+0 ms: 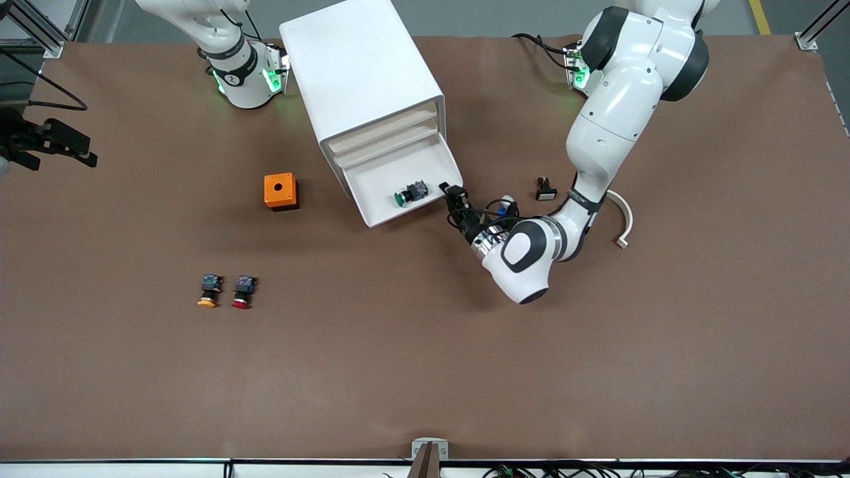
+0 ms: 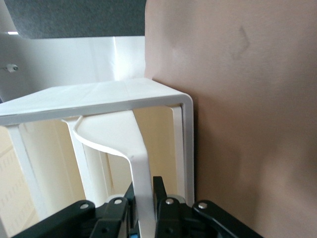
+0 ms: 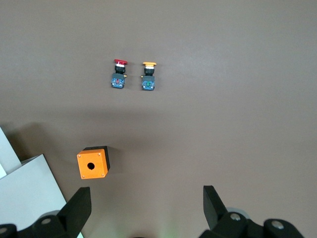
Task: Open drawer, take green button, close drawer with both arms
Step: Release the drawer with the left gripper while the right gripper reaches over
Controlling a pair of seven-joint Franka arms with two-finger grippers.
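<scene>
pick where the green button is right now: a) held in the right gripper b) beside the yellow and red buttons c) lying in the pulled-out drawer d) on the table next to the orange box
c: the green button lies in the pulled-out drawer of the white cabinet, while the left gripper is shut on the drawer's front edge and the right gripper hangs open and holds nothing.

Cabinet (image 1: 362, 73) sits near the arm bases, drawer (image 1: 398, 192) pulled out of it toward the front camera. Button (image 1: 410, 193) lies in the drawer. Left gripper (image 1: 453, 194) at the drawer's corner toward the left arm's end. Box (image 1: 281, 191) beside the drawer, toward the right arm's end. Two more buttons (image 1: 226, 291) side by side, nearer the camera than the box.
</scene>
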